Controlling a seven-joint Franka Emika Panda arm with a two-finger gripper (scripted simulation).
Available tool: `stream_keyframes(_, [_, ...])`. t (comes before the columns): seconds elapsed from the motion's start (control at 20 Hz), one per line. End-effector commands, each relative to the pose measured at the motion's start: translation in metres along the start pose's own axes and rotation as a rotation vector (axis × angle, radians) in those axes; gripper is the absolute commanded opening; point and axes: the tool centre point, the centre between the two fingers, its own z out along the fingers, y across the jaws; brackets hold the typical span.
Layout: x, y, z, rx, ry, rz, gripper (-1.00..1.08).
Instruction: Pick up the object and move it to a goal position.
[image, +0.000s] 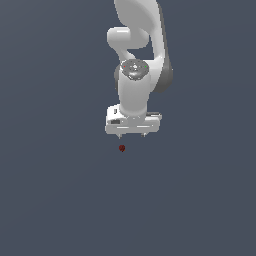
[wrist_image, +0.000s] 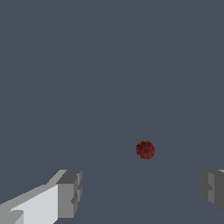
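hand (image: 132, 135) points down, fingers (wrist_image: 70, 192) spread wide, nothing between them. blob (image: 122, 148), tiny, dark red, roundish, sits on the plain grey surface (image: 55, 200) just below the fingertips, toward the exterior view's left finger, not touching. wrist view shows the blob (wrist_image: 145, 150) clear of both fingers, nearer the dark grey pad at the frame edge.

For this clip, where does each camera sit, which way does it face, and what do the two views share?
Exterior view: off the arm, facing the white arm and its gripper, with the red blob just below in the picture.
Wrist view: on the wrist, looking past two spread fingertips at the red blob on the grey surface.
Shared: blob, gripper, grey surface.
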Motion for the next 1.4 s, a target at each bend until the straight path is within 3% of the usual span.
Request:
stream_keyframes(0.0, [0.0,0.0,0.0,0.0,0.0,0.0,1.0])
stream_keyframes(0.75, [0.009,-0.013,-0.016,0.025,0.025,0.003,1.0])
stream_keyframes(1.35, [0.006,-0.002,0.003,0.014,0.023,-0.148,1.0])
